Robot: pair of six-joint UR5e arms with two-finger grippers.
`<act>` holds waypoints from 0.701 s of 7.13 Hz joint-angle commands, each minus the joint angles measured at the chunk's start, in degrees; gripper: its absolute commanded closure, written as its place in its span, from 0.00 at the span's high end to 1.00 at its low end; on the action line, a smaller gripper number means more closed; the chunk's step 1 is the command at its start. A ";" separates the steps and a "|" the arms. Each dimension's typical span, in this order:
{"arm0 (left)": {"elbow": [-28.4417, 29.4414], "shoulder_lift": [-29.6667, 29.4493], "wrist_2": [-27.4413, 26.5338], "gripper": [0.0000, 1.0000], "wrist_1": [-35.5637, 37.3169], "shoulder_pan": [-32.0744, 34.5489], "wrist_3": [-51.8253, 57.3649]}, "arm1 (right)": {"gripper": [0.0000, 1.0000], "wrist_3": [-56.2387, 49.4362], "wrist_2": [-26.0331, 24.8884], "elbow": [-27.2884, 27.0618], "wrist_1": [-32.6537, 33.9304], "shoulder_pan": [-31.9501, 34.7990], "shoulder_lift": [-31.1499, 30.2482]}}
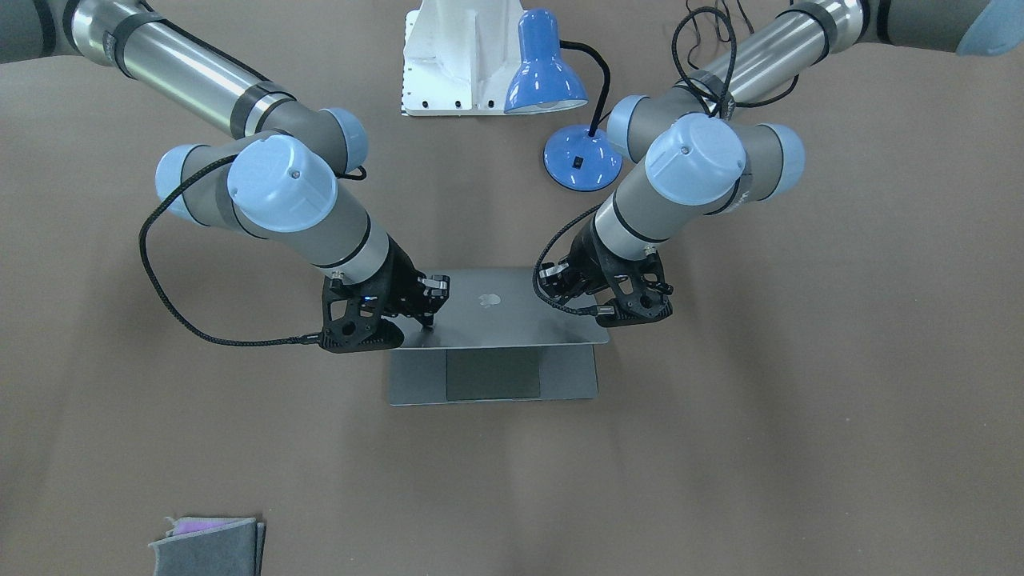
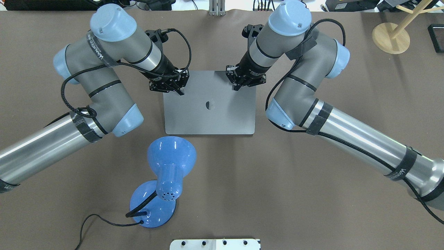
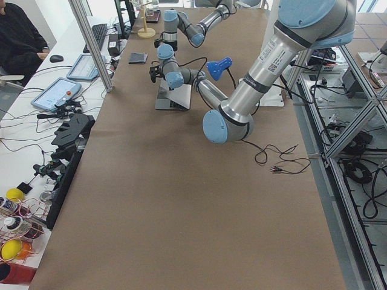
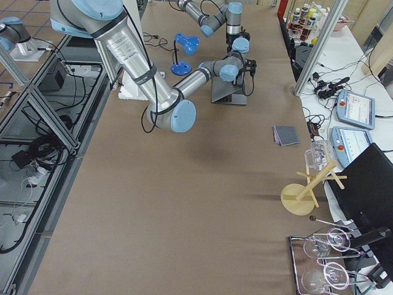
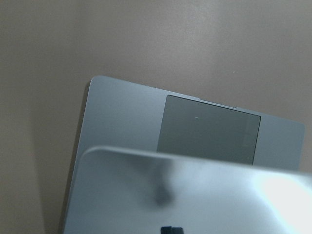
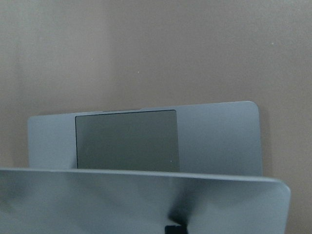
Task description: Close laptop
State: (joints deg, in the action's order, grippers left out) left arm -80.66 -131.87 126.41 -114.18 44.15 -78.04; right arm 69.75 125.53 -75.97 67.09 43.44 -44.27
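Left gripper (image 2: 180, 92) and right gripper (image 2: 237, 88), seemingly closed, touch the tilted laptop (image 2: 208, 118)

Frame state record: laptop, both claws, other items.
laptop: lid partly lowered, not shut; trackpad exposed
left claw: shut, tips on lid's back, far robot-left corner
right claw: shut, tips on lid's back, far robot-right corner
other: blue desk lamp on robot's side of laptop; grey felt pouch at table edge
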 commanded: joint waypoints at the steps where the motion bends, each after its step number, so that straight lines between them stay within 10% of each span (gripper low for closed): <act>1: 9.68 -4.16 -3.25 0.00 -5.93 -0.03 -0.01 | 0.00 -0.40 -0.98 5.80 -1.08 0.07 3.38; 5: 14.04 -5.24 -7.67 0.00 -7.90 -0.29 0.08 | 0.00 -0.67 -2.03 13.45 -7.92 0.33 4.27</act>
State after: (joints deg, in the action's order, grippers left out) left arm -67.70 -136.77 119.58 -121.70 43.92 -77.96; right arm 69.23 124.17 -65.08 60.62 43.73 -40.57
